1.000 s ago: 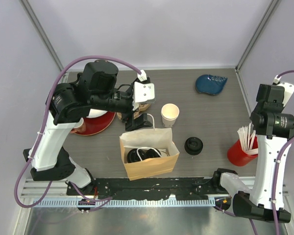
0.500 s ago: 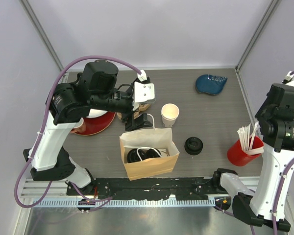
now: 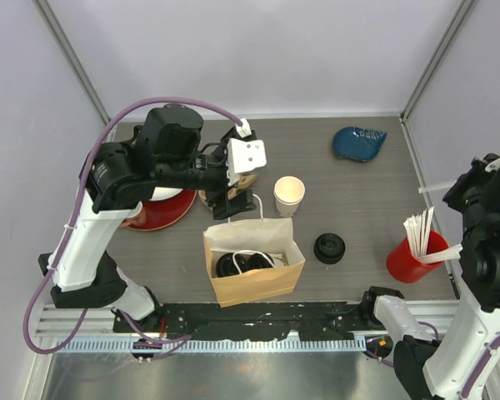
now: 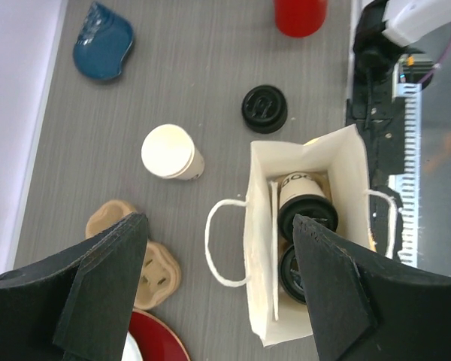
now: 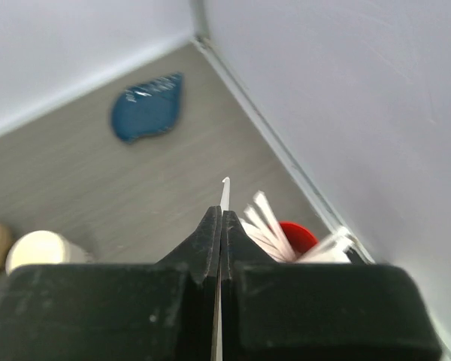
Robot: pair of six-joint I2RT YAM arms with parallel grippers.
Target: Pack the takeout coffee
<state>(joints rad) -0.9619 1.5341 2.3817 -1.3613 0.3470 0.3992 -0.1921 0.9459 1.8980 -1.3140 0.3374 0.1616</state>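
Note:
The takeout coffee, two white cups with black lids (image 4: 307, 207) (image 4: 293, 272), lies inside the open brown paper bag (image 3: 252, 287) near the table's front. In the top view their lids (image 3: 243, 264) show through the bag's mouth. My left gripper (image 4: 219, 248) hangs open above the bag's far side (image 4: 259, 248) and its white handle, holding nothing. My right gripper (image 5: 221, 214) is shut on a thin white paper-wrapped straw (image 5: 225, 192), high above the red cup (image 5: 297, 237). The straw (image 3: 433, 188) pokes out leftward in the top view.
A lidless white paper cup (image 3: 288, 193) stands behind the bag. A stack of black lids (image 3: 328, 247) sits right of the bag. The red cup (image 3: 408, 258) holds several straws. A blue dish (image 3: 358, 142), a tan cup carrier (image 4: 154, 274) and a red plate (image 3: 162, 210) lie further back.
My right arm has lifted up and to the right, away from the red cup, with the straw in its jaws. The left arm has barely moved.

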